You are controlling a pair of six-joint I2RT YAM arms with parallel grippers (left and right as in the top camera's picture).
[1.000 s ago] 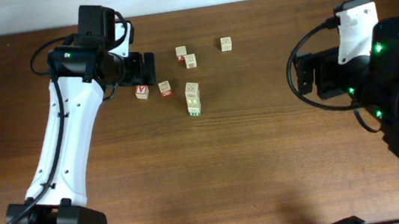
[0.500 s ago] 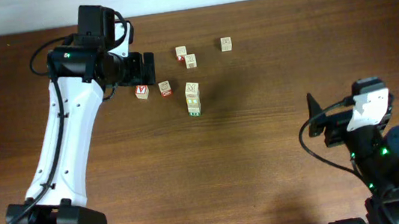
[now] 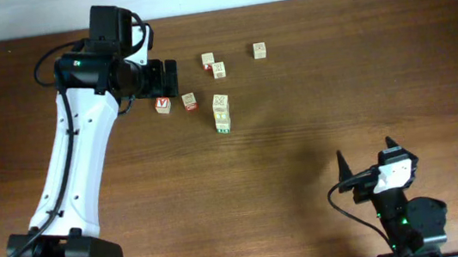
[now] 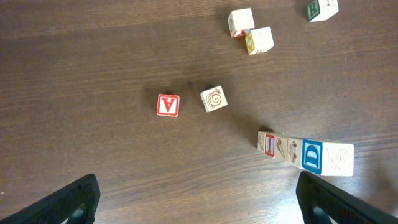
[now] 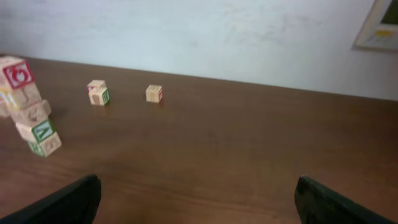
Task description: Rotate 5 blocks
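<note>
- Blocks (image 3: 221, 112) are lying scattered on the desk (image 3: 294, 95), some stacked in a tower.
- Left fingers (image 4: 68, 202) are hovering near them, spread wide, gripping nothing.
- Right fingers (image 5: 336, 205) are hanging well apart from them, spread and empty.

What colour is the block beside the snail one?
Red, white letter on the block; best in left wrist view.

My overhead feed is mostly a dark brown, wood-grained tabletop (image 3: 311, 93). One red-faced cube (image 3: 162, 106) sits flat on it, touching nothing. Its top shows a white letter on red inside a pale border. Through the right wrist camera I see a plain white wall (image 5: 236, 31) rising behind the tabletop's far edge. The corner of a framed picture (image 5: 380, 25) shows at the upper right.
</note>
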